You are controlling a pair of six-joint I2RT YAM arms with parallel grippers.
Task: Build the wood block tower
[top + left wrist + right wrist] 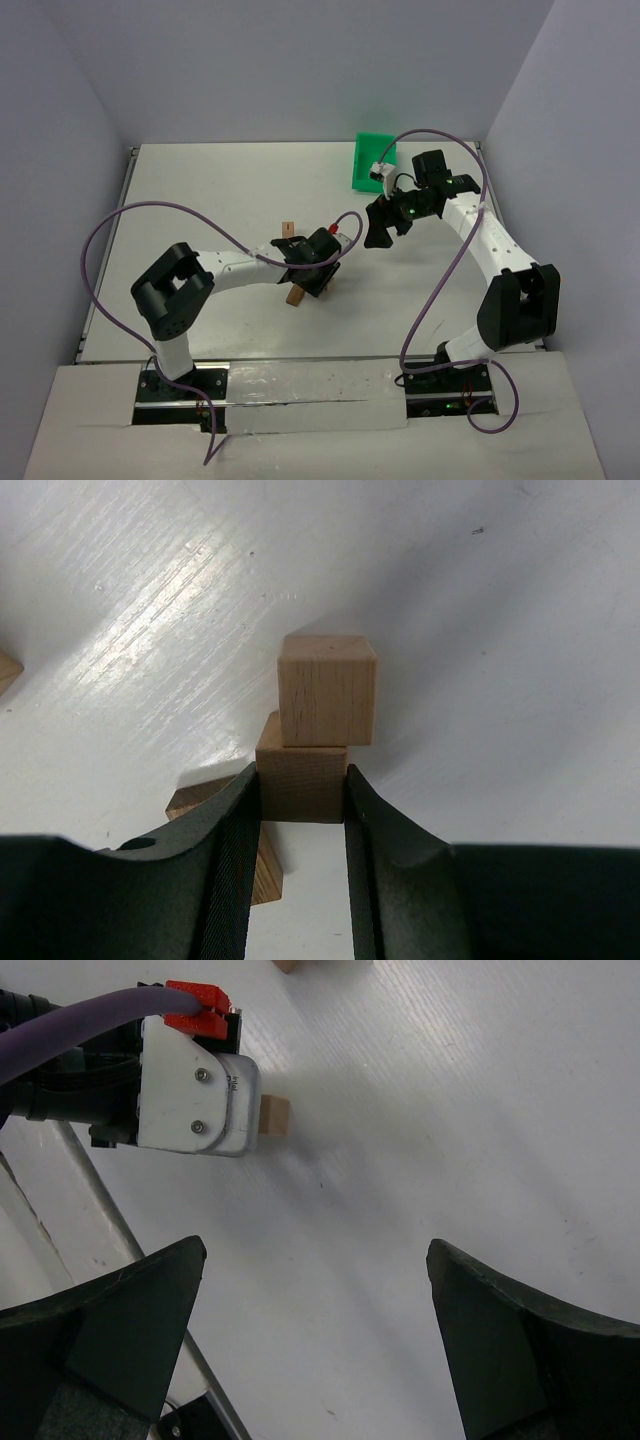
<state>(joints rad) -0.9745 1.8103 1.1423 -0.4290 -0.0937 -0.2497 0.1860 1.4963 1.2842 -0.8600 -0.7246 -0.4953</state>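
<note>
My left gripper (302,810) is shut on a tan wood block (302,780), with a finger pressed on each side. A second wood block (327,690) stands against its far side, shifted slightly right. A third, turned block (222,825) lies below, partly hidden by the left finger. In the top view this group (295,295) shows under the left gripper (305,278), mid-table. A lone block (287,229) stands just behind it. My right gripper (378,228) is open and empty above the table (316,1250). It sees a small block (275,1117) beside the left wrist camera housing (190,1090).
A green plastic bin (374,160) stands at the back right, behind the right gripper. Another block shows at the left edge of the left wrist view (5,670) and one at the top edge of the right wrist view (285,965). Purple cables loop over both arms.
</note>
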